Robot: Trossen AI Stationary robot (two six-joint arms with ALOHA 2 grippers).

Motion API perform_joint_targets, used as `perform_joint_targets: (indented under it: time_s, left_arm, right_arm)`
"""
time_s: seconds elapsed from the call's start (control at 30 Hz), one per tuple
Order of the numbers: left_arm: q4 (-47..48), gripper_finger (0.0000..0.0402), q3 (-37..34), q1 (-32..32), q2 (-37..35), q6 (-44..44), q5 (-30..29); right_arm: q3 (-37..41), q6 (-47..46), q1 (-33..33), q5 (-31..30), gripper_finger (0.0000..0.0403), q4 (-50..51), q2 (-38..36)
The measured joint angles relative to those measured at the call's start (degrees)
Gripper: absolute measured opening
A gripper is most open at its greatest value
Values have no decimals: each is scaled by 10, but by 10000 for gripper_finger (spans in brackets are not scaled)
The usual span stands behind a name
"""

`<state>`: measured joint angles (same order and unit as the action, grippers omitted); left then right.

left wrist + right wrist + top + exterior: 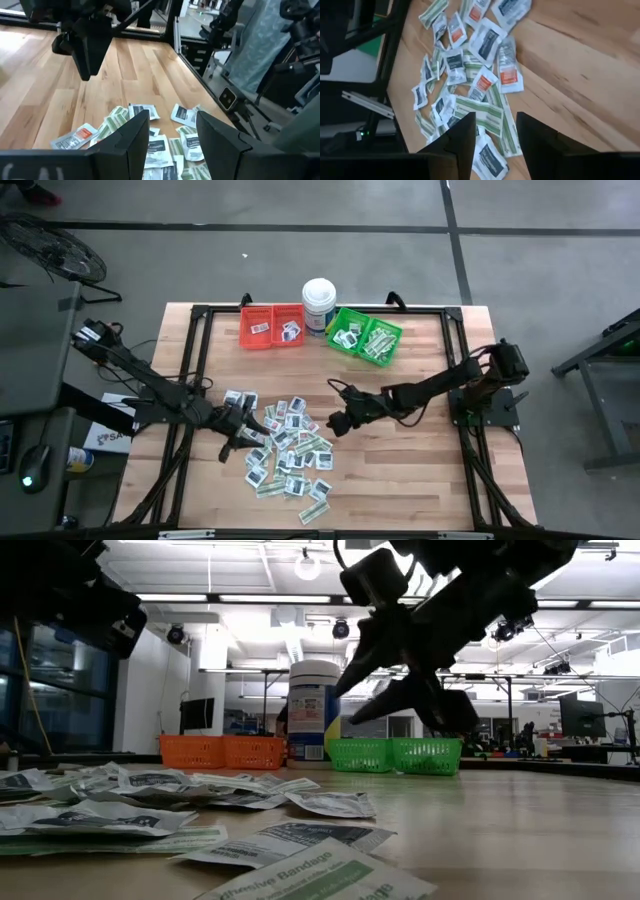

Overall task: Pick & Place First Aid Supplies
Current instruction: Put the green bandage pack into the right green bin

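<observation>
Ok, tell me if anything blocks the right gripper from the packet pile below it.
Nothing visible does. The right gripper hangs with open jaws at the right edge of the packet pile, and only bare table lies around it. The left gripper hovers over the pile's left edge.

Overhead looks straight down, low looks level across the table (420, 480), both wrists share the packets (485, 40).

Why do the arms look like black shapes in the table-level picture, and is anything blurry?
Low view: bright ceiling lights behind leave the right gripper a backlit silhouette, and the nearest packets are soft, being so close to the lens. Right wrist view: the packets at the far end look smeared. High view: evenly lit, weak shadows.
</observation>
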<state>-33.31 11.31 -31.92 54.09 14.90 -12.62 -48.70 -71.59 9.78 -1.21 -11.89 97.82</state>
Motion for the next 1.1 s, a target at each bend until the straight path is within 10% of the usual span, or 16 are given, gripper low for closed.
perform_joint_targets:
  time_s: [0.77, 1.1]
  left_arm:
    - [-97, 162, 49, 0, 200, -7, 2]
    - [109, 162, 194, 34, 314, -46, 3]
  right_arm:
    - [8, -61, 56, -59, 197, -153, 90]
    - [8, -60, 56, -64, 197, -159, 90]
